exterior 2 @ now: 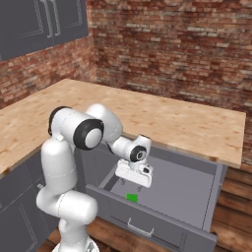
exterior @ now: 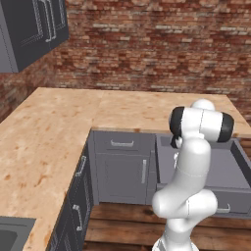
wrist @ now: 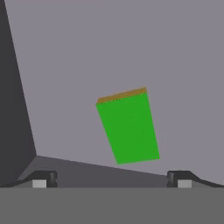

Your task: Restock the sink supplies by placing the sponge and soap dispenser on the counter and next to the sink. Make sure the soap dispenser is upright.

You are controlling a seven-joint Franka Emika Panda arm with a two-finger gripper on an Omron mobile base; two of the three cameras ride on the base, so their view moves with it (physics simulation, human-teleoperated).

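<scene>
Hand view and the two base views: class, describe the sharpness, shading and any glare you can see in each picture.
Hand view: sponge crisp-edged, flat green, no glare, drawer floor evenly grey. Right base view: soft highlights on the arm, sponge small, gripper above it. Left base view: counter evenly lit, no blur.

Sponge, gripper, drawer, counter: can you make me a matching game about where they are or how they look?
Things:
1. sponge
2. gripper
3. drawer
4. counter

Descriptions:
A. pulled out, open
B. light tan wood grain, runs along the brick wall
C. bright green, lying flat on the drawer floor
D. fingers apart, hanging above the sponge

Pairs: 1-C, 2-D, 3-A, 4-B
</scene>
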